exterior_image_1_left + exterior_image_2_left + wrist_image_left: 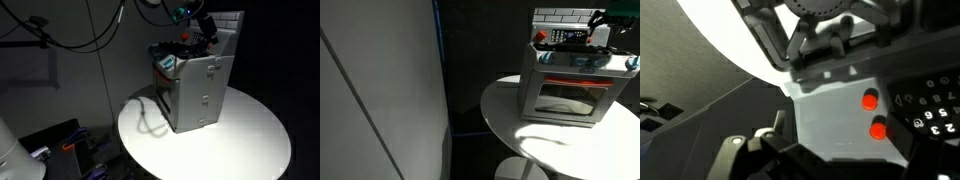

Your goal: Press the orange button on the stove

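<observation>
The grey toy stove (200, 95) stands on a round white table and shows in both exterior views (565, 92). In the wrist view I see its grey top panel (825, 115) close up. It carries two orange-red buttons, one (870, 99) above the other (878, 129), beside a dark panel with white numbers (930, 105). My gripper (205, 30) hovers just over the stove's top by the white tiled back panel (555, 15). In the wrist view its blurred dark fingers (840, 145) sit apart with the button panel showing between them, empty.
The round white table (250, 140) also shows in the second exterior view (535, 135). The shadow of a cable (148, 115) lies on it beside the stove. A grey wall panel (380, 90) stands close by. Dark toy items (175, 55) sit on the cooktop.
</observation>
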Available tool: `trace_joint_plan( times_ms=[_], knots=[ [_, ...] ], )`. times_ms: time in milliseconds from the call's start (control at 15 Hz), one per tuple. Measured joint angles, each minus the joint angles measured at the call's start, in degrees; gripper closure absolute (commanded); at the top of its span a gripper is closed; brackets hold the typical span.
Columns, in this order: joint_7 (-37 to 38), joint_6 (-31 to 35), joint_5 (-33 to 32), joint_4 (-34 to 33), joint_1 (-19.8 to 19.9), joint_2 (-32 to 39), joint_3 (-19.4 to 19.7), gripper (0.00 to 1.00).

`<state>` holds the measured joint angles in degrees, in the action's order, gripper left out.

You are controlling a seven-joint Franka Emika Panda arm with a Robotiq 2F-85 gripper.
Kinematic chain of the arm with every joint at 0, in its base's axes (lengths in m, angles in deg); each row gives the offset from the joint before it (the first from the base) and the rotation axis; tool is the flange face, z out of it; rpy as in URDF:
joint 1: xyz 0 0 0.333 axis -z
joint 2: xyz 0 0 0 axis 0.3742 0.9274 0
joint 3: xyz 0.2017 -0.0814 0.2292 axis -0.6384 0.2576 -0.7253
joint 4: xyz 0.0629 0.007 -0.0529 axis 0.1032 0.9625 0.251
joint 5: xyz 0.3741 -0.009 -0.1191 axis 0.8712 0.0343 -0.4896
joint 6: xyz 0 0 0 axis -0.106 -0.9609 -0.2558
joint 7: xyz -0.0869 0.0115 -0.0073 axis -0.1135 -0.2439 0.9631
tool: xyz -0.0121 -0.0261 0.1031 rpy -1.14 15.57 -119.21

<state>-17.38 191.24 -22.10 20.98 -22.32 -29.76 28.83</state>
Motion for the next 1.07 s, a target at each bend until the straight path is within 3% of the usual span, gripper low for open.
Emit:
trace_joint_plan(
  times_ms=[1067],
  knots=[
    [1.1, -3.36, 0.0, 0.01, -0.73, -0.69, 0.13, 0.0]
  ],
)
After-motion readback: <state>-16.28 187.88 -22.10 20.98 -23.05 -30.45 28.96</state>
